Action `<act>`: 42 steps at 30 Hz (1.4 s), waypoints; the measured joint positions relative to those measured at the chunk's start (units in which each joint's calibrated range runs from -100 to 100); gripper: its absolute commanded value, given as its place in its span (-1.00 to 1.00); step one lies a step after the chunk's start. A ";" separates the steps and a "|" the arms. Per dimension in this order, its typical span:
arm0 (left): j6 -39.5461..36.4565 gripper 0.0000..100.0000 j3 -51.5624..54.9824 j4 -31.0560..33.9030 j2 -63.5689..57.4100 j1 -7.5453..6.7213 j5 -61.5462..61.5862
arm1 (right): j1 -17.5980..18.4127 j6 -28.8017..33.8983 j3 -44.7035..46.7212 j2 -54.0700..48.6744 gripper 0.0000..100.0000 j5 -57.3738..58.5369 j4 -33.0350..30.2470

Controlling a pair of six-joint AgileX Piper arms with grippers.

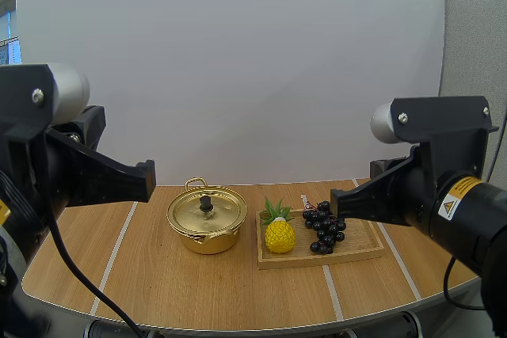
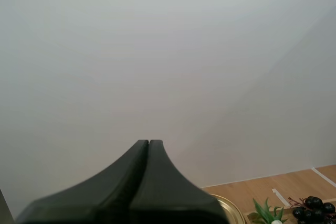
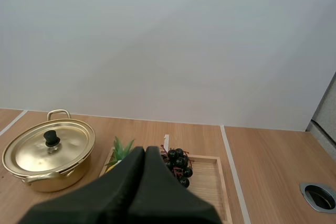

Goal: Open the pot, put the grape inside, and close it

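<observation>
While both jaws clenched empty, grapes (image 1: 324, 227) on tray (image 1: 360, 244) lie below right jaws, probably ahead.

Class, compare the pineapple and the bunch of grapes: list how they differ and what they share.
The pineapple is yellow with green leaves; the grapes are near black. The pineapple is one upright body; the grapes are a cluster of small round berries. Both rest on the wooden tray.

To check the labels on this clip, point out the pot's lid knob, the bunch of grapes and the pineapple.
lid knob (image 1: 206, 203), high view, on the black knob's top.
bunch of grapes (image 1: 325, 228), high view, on a middle berry of the cluster.
pineapple (image 1: 280, 237), high view, on its yellow body.
</observation>
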 measured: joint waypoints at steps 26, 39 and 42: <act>1.18 -0.53 -3.02 0.00 38.80 0.00 -0.09 | 0.00 0.00 -5.57 29.47 -0.29 1.93 -0.11; 1.50 1.00 -3.02 0.00 39.98 0.00 -0.09 | 0.00 0.29 -5.57 29.95 1.00 1.23 -0.22; 1.50 1.00 -3.02 0.00 39.98 0.00 -0.09 | 0.00 0.29 -5.57 29.95 1.00 1.23 -0.22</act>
